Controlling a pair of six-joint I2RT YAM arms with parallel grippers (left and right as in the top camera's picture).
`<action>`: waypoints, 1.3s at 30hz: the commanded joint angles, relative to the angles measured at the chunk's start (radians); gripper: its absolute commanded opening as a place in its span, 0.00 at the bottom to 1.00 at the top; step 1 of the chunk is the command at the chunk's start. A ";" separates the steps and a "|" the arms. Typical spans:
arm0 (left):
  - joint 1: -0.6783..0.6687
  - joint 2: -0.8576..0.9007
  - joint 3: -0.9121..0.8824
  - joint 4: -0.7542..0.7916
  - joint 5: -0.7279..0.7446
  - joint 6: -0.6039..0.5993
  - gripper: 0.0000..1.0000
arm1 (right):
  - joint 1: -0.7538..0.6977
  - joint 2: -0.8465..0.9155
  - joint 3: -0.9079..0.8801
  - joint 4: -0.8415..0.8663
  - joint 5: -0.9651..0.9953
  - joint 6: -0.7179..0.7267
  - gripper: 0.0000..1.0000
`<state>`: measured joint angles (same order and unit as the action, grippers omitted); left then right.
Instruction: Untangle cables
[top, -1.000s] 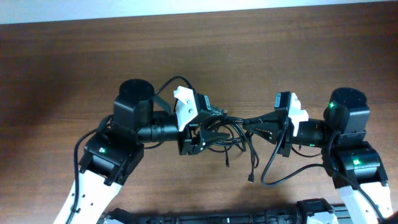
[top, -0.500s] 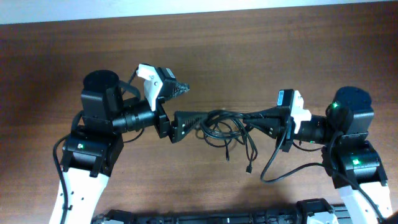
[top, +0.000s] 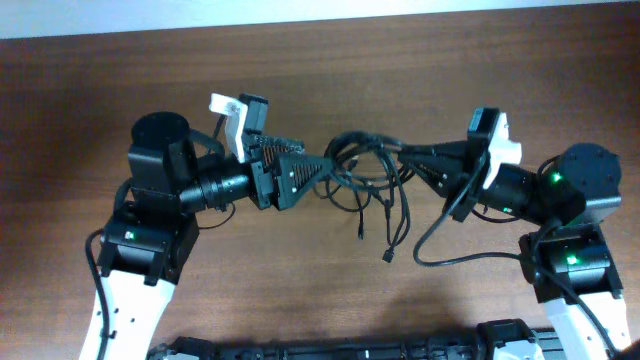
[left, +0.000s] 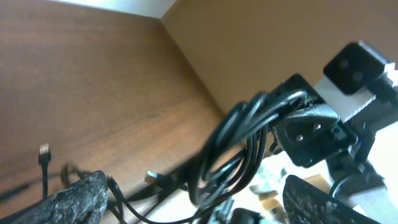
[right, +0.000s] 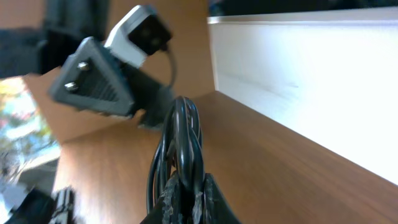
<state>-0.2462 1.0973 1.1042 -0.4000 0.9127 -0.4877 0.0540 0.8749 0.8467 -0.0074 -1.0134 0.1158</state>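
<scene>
Lifted toward 12 o'clock since a second ago, together with the right claw (top: 412, 160): tangle of thin black flexible cables (top: 362, 165). Drawn back toward 9 o'clock in the same span, and spread apart: left claw (top: 314, 158).

Now facing each other across the middle of the brown wooden bench (top: 450, 70), left claw at 9 o'clock of the tangle, right claw at 3 o'clock of it.

Right claw pressed together on a bunch of several cable strands. Seen from its own wrist as dark fingers (right: 171, 199) pinched at the foot of the bundle.

Left claw wide apart, its rough grey fingers (left: 78, 199) at the two lower corners of its wrist view. Cable loops hanging in the gap, clamped by neither finger. Cannot tell whether any strand brushes them.

Tangle held up off the bench at the right claw's tip, loops sagging toward 6 o'clock. Two loose ends trailing from it toward 6 o'clock, each with a small plug (top: 360, 236) at its tip, the longer end at 5 o'clock of the shorter. In the left wrist view, two small plug ends with a golden glint, hanging well above the bench surface.
</scene>
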 joint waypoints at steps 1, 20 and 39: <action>-0.002 -0.017 0.023 0.002 -0.043 -0.195 0.93 | -0.004 0.003 0.008 0.063 0.118 0.162 0.04; -0.240 0.074 0.023 0.166 -0.312 -0.455 0.94 | -0.002 0.062 0.008 0.296 0.014 0.406 0.04; -0.251 0.165 0.023 0.299 -0.298 -0.574 0.00 | -0.002 0.064 0.008 0.299 -0.030 0.423 0.04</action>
<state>-0.4965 1.2644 1.1076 -0.1093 0.6163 -1.0576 0.0540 0.9440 0.8455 0.2852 -1.0180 0.5285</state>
